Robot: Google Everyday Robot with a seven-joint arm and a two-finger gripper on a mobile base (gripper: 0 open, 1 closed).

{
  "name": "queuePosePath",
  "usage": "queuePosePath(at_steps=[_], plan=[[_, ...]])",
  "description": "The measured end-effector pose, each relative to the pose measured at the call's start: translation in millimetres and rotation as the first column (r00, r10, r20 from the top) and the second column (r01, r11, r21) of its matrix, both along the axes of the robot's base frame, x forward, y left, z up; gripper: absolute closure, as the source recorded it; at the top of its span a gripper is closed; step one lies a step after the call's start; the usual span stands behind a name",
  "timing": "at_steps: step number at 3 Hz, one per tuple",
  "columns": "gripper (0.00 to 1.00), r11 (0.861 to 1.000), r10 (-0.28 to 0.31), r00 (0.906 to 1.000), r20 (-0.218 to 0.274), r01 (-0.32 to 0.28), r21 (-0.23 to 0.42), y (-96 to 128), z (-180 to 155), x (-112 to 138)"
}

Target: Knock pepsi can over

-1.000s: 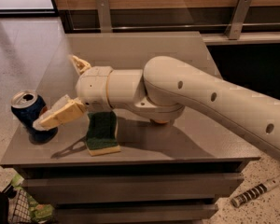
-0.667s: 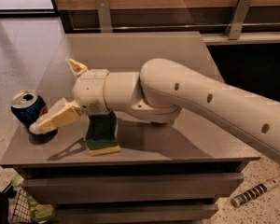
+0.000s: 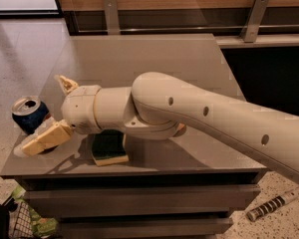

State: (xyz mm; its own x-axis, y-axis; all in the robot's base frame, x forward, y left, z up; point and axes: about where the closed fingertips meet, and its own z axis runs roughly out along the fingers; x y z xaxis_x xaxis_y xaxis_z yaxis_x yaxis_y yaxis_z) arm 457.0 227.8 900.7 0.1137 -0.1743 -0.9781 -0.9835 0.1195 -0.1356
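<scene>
The pepsi can [image 3: 28, 115] sits at the desk's [image 3: 139, 54] left edge, seemingly tipping outward. The claw [image 3: 45, 113], fingers apart, is beside it, with bare desk behind.

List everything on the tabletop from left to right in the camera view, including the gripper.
pepsi can at the left edge → gripper, open, one finger in front of the can and one above and to the right of it → green-and-yellow sponge, partly under the arm.

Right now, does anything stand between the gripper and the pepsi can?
Nothing visible does. The open gripper is close beside the pepsi can at the edge of the table, one finger low by its base. The green sponge lies under the arm, away from the can.
</scene>
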Motion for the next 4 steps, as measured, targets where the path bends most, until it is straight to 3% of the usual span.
queuePosePath(at_steps=[1, 2, 4], plan=[[0.0, 1.0, 0.026, 0.9994, -0.025, -0.026, -0.017, 14.4, -1.3, -2.1], [0.16, 0.999, 0.039, 0.9981, -0.047, -0.04, -0.014, 26.5, -9.1, -2.5], [0.62, 0.999, 0.045, 0.9981, -0.042, -0.046, -0.015, 28.9, -6.9, -5.6]])
